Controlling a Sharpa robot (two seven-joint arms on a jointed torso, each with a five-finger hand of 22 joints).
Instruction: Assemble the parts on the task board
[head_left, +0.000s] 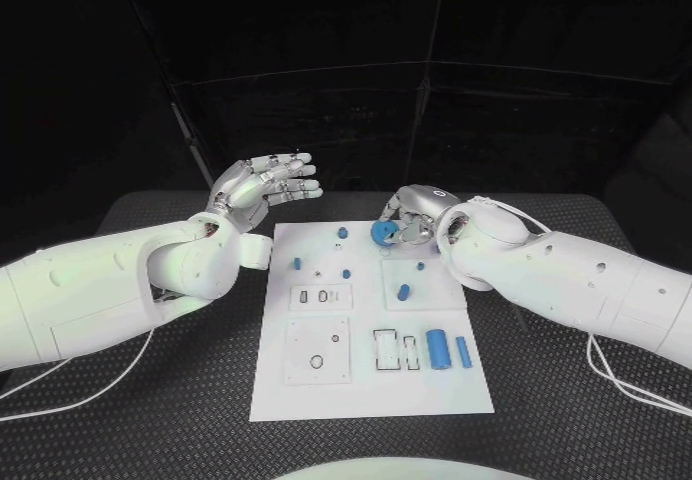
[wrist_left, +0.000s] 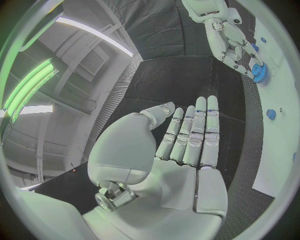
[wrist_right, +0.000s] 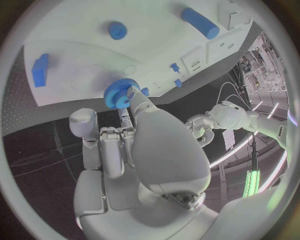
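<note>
The white task board (head_left: 433, 395) lies in the middle of the black table. My right hand (head_left: 415, 214) hovers over the board's far right corner and pinches a blue gear (head_left: 384, 233) (wrist_right: 117, 93) (wrist_left: 260, 73) at its fingertips. My left hand (head_left: 264, 187) (wrist_left: 181, 150) is raised beside the board's far left corner, fingers spread, holding nothing. On the board lie small blue pegs (head_left: 343, 232), a blue oval piece (head_left: 404, 292), and two blue cylinders (head_left: 438, 349) near the right edge. The right wrist view shows a blue cylinder (wrist_right: 200, 22), a blue knob (wrist_right: 117, 30) and a blue block (wrist_right: 40, 70).
Recessed white plates with slots and holes (head_left: 317, 350) sit on the board's left half. The black mat (head_left: 577, 430) surrounds the board on all sides. White cables (head_left: 620, 385) trail under my right arm.
</note>
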